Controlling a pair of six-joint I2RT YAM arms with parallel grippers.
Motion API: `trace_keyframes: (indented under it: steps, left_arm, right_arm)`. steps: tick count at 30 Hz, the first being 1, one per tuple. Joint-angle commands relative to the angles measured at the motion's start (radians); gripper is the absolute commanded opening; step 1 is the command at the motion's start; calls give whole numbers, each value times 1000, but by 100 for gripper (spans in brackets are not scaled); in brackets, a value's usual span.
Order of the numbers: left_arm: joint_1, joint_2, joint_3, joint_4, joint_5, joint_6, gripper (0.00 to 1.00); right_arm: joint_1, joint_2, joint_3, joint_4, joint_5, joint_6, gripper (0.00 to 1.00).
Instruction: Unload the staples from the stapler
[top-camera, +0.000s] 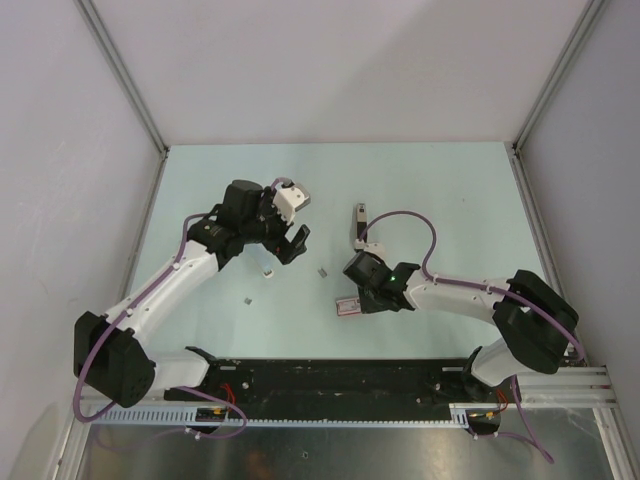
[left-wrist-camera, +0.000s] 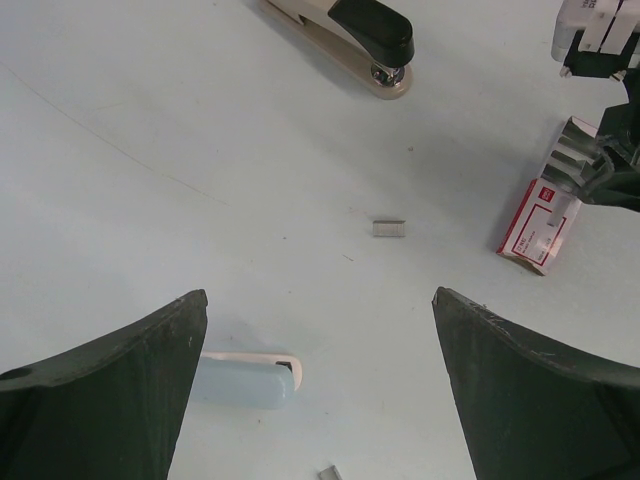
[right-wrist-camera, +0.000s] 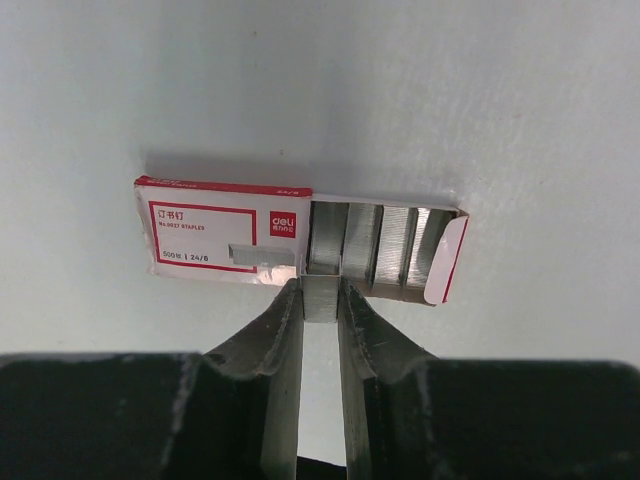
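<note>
My left gripper (left-wrist-camera: 320, 300) hangs wide open, holding nothing. My right gripper (right-wrist-camera: 320, 292) is nearly closed, pinching a strip of staples (right-wrist-camera: 320, 303) at the mouth of the red-and-white box (right-wrist-camera: 225, 235). The stapler (left-wrist-camera: 372, 28) lies at the top of the left wrist view, apart from both. I judge it rigid, light and smooth-topped, best gripped across its narrow sides. A loose strip (left-wrist-camera: 389, 228) looks thin and crumbly.

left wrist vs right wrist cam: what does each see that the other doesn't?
Left wrist only: the stapler, a loose staple strip, a pale capsule-shaped object, and the open left gripper. Right wrist only: the staple strip held in the right gripper at the open end of the staple box. Both: that red-and-white box and the right gripper.
</note>
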Motion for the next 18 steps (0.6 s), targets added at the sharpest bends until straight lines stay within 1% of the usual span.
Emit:
trace_keyframes:
  steps: [1, 7, 18]
  left_arm:
    - [7, -16, -6, 9, 33, -22, 100]
    - [7, -19, -8, 9, 32, -21, 99]
    - [7, -23, -6, 8, 44, -21, 99]
  right_arm:
    - [-7, -5, -3, 17, -11, -16, 7]
    - [-17, 1, -3, 18, -21, -23, 11]
    - [-24, 9, -4, 23, -35, -27, 13]
